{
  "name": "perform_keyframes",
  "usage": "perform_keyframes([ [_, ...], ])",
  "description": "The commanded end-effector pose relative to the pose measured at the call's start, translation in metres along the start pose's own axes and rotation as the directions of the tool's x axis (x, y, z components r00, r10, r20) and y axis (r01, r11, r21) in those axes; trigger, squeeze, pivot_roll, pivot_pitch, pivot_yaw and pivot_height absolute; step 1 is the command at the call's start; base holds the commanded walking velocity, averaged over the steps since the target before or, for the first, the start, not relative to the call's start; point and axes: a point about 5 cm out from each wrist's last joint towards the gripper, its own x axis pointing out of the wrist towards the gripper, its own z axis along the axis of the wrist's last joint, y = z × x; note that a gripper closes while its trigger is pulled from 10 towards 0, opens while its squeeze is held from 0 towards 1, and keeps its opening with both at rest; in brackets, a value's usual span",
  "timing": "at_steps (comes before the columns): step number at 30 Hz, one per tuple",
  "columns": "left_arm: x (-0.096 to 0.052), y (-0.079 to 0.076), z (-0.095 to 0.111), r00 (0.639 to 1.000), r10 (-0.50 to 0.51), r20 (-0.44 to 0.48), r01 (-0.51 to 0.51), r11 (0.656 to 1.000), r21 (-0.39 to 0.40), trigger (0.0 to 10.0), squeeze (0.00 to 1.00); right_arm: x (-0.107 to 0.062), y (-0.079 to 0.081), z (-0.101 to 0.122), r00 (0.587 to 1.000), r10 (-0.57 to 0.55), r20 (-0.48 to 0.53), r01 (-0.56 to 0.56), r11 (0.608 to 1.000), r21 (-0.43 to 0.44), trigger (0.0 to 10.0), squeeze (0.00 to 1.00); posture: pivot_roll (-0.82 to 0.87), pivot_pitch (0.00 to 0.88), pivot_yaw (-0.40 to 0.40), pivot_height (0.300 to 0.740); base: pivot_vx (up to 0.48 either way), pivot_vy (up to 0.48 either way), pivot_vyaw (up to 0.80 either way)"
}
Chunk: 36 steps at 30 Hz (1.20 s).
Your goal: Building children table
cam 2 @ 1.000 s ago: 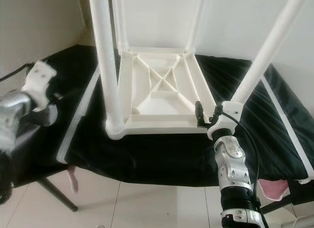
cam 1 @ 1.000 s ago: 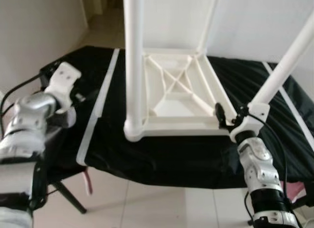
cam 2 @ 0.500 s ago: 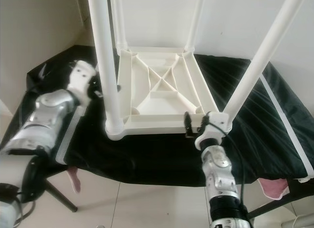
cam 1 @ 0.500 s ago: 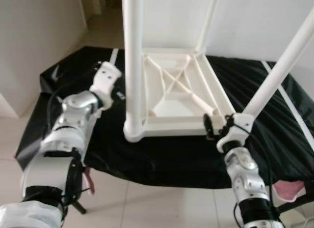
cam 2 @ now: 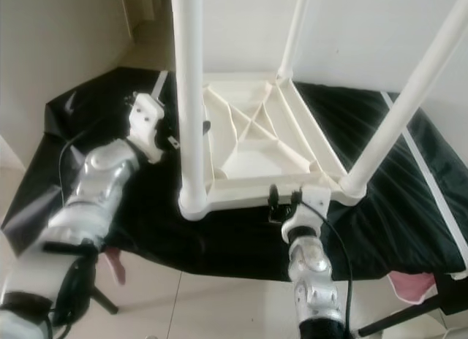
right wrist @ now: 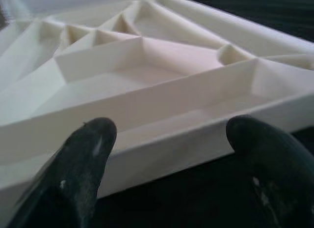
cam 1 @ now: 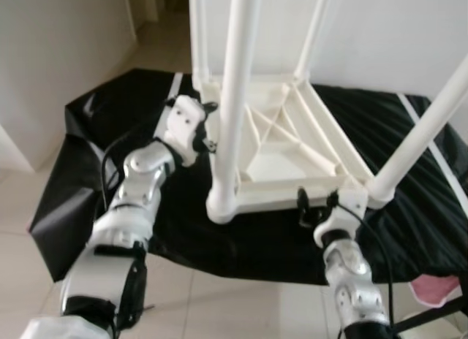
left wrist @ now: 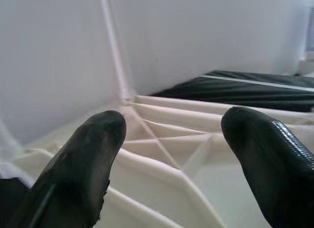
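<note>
Children table [cam 1: 285, 153]: upside down on black worktop [cam 1: 110, 127], four legs fitted.
Left tool [left wrist: 171, 154]: fingers apart, at frame.
Right tool [right wrist: 171, 164]: fingers apart, at near rim.
Left: turning upright.

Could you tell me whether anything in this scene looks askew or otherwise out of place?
Nothing looks damaged. The white children's table lies upside down on the black cloth, legs up, as in assembly. The left gripper and right gripper sit open at its frame edges.
</note>
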Motion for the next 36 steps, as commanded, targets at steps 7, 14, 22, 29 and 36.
perform_keyframes([
  [7, -0.001, -0.049, 0.003, 0.907, -0.419, 0.048, 0.421, 0.905, -0.052, 10.0, 0.00, -0.010, -0.027, -0.011, 0.979, -0.194, -0.054, 0.194, 0.981, -0.015, 10.0, 0.00, -0.03, 0.025, -0.015, 0.740, 0.000, 0.000, 0.00],
  [14, -0.004, -0.075, 0.006, 0.867, -0.493, 0.079, 0.498, 0.861, -0.101, 10.0, 0.00, 0.000, -0.036, -0.013, 0.966, -0.242, -0.095, 0.246, 0.969, 0.029, 10.0, 0.00, -0.03, 0.022, -0.015, 0.740, 0.000, 0.000, 0.00],
  [22, -0.008, -0.109, 0.013, 0.802, -0.584, 0.125, 0.598, 0.783, -0.171, 10.0, 0.00, 0.035, -0.029, -0.005, 0.987, -0.099, -0.123, 0.103, 0.994, 0.021, 10.0, 0.00, -0.01, 0.008, -0.028, 0.740, 0.000, 0.000, 0.00],
  [29, -0.008, -0.129, 0.024, 0.766, -0.623, 0.160, 0.643, 0.739, -0.201, 10.0, 0.00, 0.057, -0.006, 0.006, 0.991, 0.048, -0.125, -0.044, 0.998, 0.036, 10.0, 0.00, -0.01, 0.000, -0.034, 0.740, 0.000, 0.000, 0.00],
  [36, -0.010, -0.146, 0.030, 0.711, -0.684, 0.162, 0.702, 0.682, -0.206, 10.0, 0.00, 0.073, 0.020, 0.017, 0.979, 0.168, -0.119, -0.171, 0.985, -0.016, 10.0, 0.00, 0.00, 0.000, -0.044, 0.740, 0.000, 0.000, 0.00],
])
